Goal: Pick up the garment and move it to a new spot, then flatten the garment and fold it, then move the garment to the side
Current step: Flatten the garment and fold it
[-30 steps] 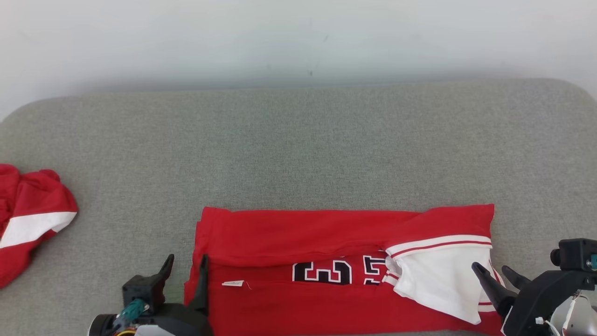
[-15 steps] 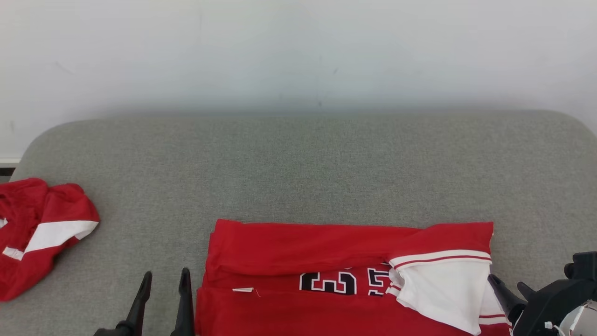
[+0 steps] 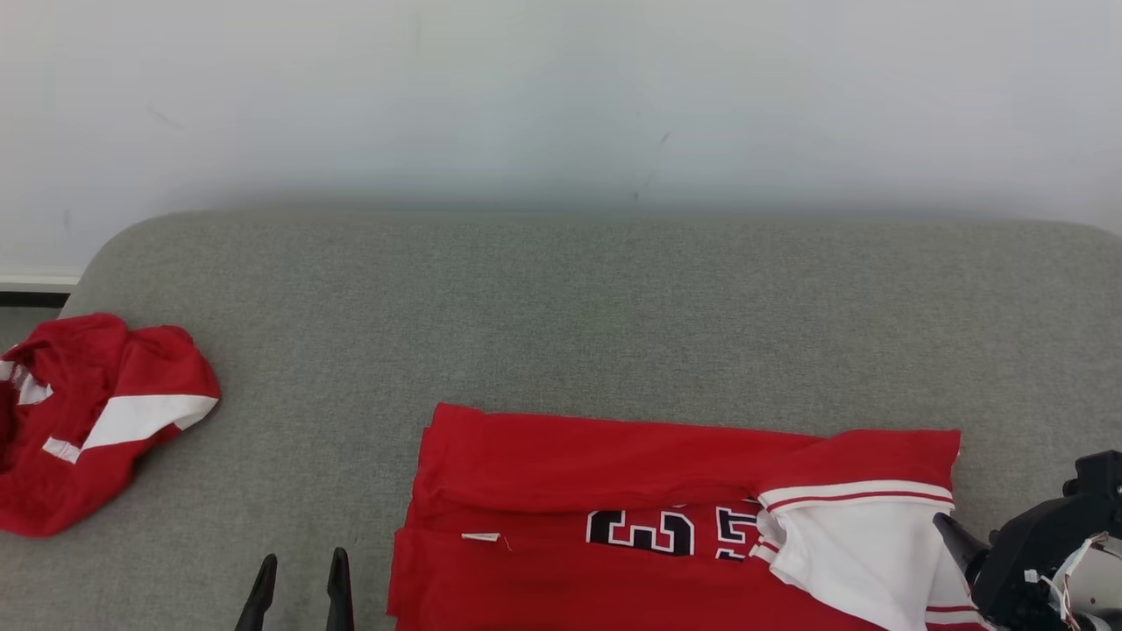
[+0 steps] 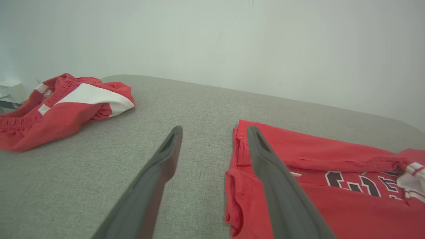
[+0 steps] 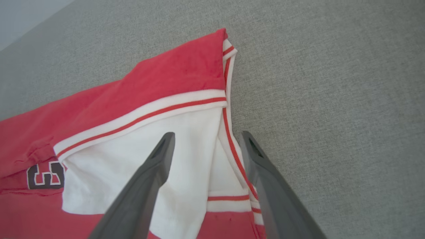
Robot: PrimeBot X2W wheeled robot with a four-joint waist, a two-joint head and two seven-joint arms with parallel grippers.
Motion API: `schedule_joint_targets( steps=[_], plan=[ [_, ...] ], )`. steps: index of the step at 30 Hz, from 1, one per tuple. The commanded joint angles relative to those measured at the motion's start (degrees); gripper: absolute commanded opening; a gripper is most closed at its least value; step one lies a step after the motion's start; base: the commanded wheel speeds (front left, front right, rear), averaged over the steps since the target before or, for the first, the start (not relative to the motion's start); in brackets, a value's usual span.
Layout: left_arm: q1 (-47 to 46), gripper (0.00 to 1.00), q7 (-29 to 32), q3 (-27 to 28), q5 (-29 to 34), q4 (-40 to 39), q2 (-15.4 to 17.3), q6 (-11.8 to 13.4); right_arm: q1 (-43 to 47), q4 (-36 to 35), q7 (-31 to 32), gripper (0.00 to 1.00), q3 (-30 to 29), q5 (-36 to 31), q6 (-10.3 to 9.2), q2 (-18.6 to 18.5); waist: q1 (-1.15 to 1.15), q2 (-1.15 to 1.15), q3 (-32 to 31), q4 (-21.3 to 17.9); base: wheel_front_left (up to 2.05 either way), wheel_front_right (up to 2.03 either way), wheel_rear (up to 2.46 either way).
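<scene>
On grey cushion (image 3: 561, 307) below wall (image 3: 561, 88): garment (image 3: 614, 456).

Indoors and sparse. Reads as a staged test room, though a plain home room cannot be ruled out. Grey woven-fabric padded surface (image 3: 561, 307) with rounded corners. Bare white wall (image 3: 561, 88) directly behind the surface, faintly scuffed. Dark strip (image 3: 31, 299) at the wall's foot, off the surface's left corner. On the surface: folded red jersey (image 3: 614, 464) and crumpled red garment (image 3: 88, 421).

Head camera high, looking down, wrist cameras low, near, all sharing the garment (image 3: 614, 464)
</scene>
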Motion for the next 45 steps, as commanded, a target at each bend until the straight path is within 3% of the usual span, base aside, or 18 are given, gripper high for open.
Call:
schedule_joint_targets(
  steps=[1,13,26,27,28,37,45],
  plan=[
    [0.48,1.00,-0.17,0.41,0.26,0.26,-0.40,-0.23,-0.73,0.95,-0.02,1.00,-0.17,-0.57,-0.13,-0.45,0.00,0.00,0.55,0.64,0.00,0.00,0.00],
    [-0.62,1.00,-0.18,0.61,0.43,1.33,-0.72,-1.23,-3.51,8.39,-2.31,1.00,-0.30,-3.06,-0.13,-1.50,0.00,0.00,3.10,2.76,0.00,0.00,0.00],
    [-2.27,1.00,-0.18,0.79,0.58,0.63,-0.73,-0.81,-4.94,14.15,-0.06,1.00,0.69,-3.76,-0.13,-1.51,0.00,0.00,5.07,3.96,0.00,0.00,0.00],
    [-2.43,1.00,-0.18,0.84,0.56,0.62,-0.73,-0.85,-5.12,14.34,0.18,0.88,0.85,-3.57,-0.13,-1.45,0.00,0.00,5.15,3.99,0.00,0.00,0.00],
    [-2.53,1.00,-0.18,0.85,0.53,0.60,-0.73,-0.88,-5.54,13.90,-0.69,0.03,0.92,-3.54,-0.13,-1.53,0.00,0.00,5.25,4.00,0.00,0.00,0.00],
    [-2.64,1.00,-0.18,1.53,0.02,0.74,-0.73,-0.62,-7.05,12.09,-4.15,0.00,-3.04,-6.01,-0.15,-4.02,0.00,0.00,5.02,3.33,0.00,0.00,0.00],
    [-1.92,1.00,-0.18,1.42,-0.36,0.80,-0.73,-0.65,-5.39,8.63,-3.21,0.00,-9.83,-10.25,-0.15,-6.49,0.00,0.00,4.14,2.11,0.00,0.00,0.00]
  ],
)
